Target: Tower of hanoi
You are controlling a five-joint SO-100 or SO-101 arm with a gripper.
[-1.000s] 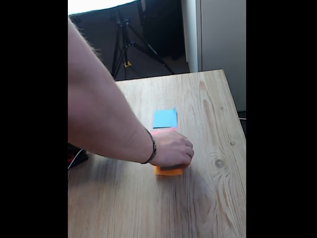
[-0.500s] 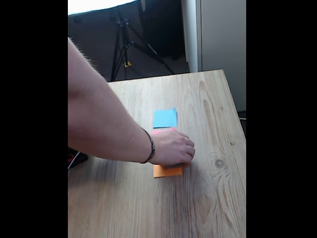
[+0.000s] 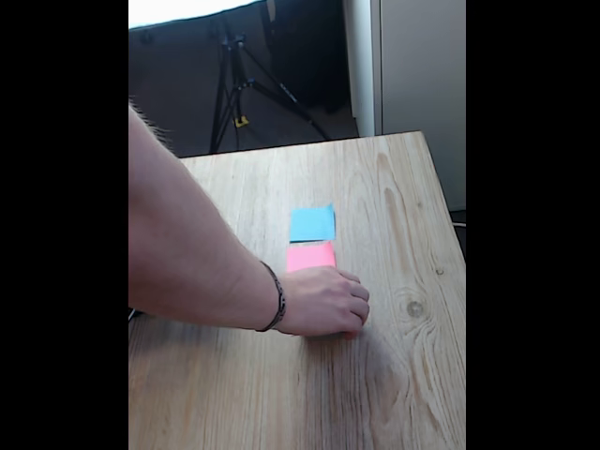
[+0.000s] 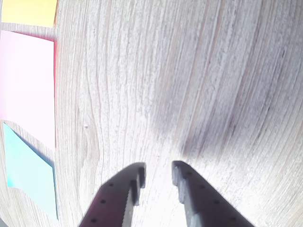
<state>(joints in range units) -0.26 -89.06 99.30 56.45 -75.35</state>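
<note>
The tower of hanoi is out of view. In the wrist view my gripper (image 4: 158, 166) hangs just above bare wood, open, with a narrow gap and nothing between its dark fingers (image 4: 182, 182). An orange paper square (image 4: 28, 12), a pink one (image 4: 26, 87) and a blue one (image 4: 26, 177) lie in a row along that view's left edge. In the fixed view a person's hand (image 3: 323, 302) rests fisted on the table right below the pink square (image 3: 310, 256) and the blue square (image 3: 312, 223). The hand covers the orange square.
The person's forearm (image 3: 187, 253) reaches in from the left across the wooden table (image 3: 403, 375). A wristband (image 3: 275, 298) sits at the wrist. Behind the table's far edge stand a black tripod (image 3: 234, 84) and a white panel (image 3: 412, 75).
The hand slid toward the table's near side. It has come off the pink square and now covers the spot where the orange square showed.
</note>
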